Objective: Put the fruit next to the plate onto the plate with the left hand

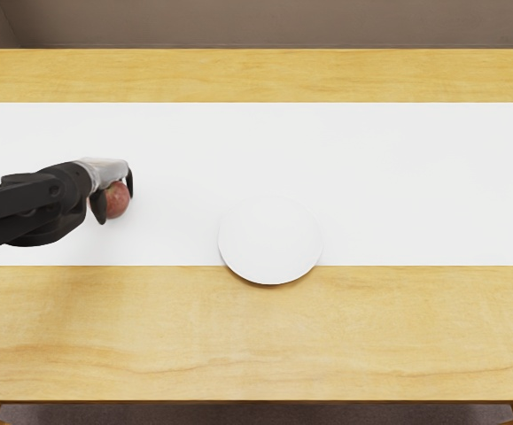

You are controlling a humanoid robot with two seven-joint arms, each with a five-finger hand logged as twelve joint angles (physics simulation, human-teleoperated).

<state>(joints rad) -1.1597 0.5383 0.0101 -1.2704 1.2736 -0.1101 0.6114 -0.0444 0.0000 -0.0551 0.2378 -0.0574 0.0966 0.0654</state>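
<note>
Pale wood formed the bench (256, 336) you looked down on, and a broad white strip (398, 177) ran across it from left to right. A dull brown wall (256, 22) closed off the far edge.

You could have counted one plate, one fruit, and one arm with one hand.

The plate (269, 241) was round, plain and white. It lay close to the middle of the bench, with most of it on the white strip and its near rim reaching over onto the bare wood.

The fruit (118, 201) sat well apart from the plate, out to the left and a little farther back, over the white strip. What you could see of it was rounded and reddish, with a paler blush on the upper side, much like an apple. Most of it was covered, so you could not make out a stem, which way it pointed, or any long axis; the exposed part looked about as wide as it was tall.

Your left arm (26, 212), dark and jointed, came in from the left edge. Its left hand (105, 186) was clasped round the fruit, with its pale back over the top, a dark finger curled down the right side and a dark thumb pressed against the near left side. You could not tell whether the fruit rested on the strip or hung just above it.
</note>
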